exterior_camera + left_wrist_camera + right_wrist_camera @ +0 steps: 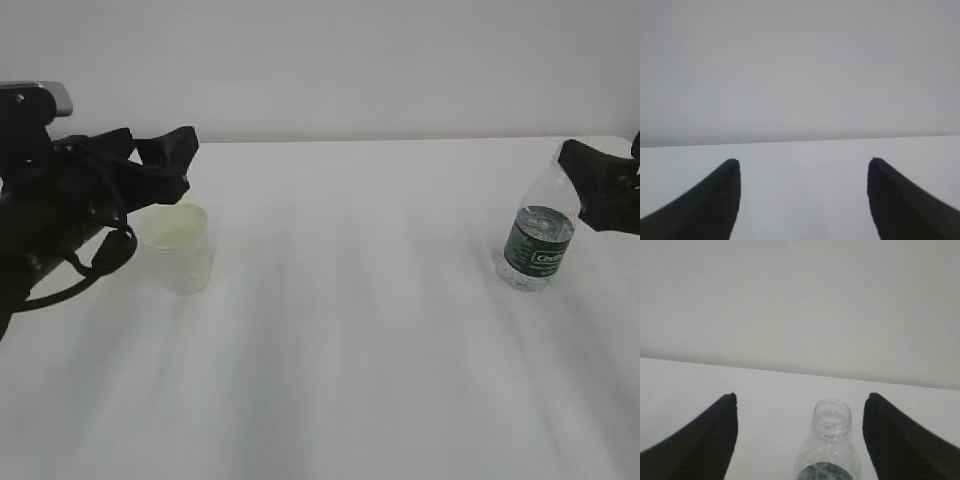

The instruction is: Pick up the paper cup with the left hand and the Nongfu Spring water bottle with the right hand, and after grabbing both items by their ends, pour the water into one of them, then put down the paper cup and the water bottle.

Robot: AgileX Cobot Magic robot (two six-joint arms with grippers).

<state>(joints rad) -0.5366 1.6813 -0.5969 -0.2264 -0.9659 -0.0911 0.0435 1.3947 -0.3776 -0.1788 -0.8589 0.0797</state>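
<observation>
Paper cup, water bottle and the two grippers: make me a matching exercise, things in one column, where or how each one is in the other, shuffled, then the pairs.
Things:
1. paper cup
2. water bottle
3. left gripper
4. right gripper

States:
A. open, nothing between its jaws
B. stands uncapped, right side of table
C. open, a bottle just beyond its fingertips
D. stands upright, left side of table

Pairs: 1-D, 2-B, 3-A, 4-C

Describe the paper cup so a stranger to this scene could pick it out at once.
Start at the white table and go to its left side, where the thick black left hand with looping cables hangs. Just under its claw stands the paper cup: short, white, tapered, pale yellow inside. The only other object, the bottle, is clear and green-labelled, far right.
</observation>
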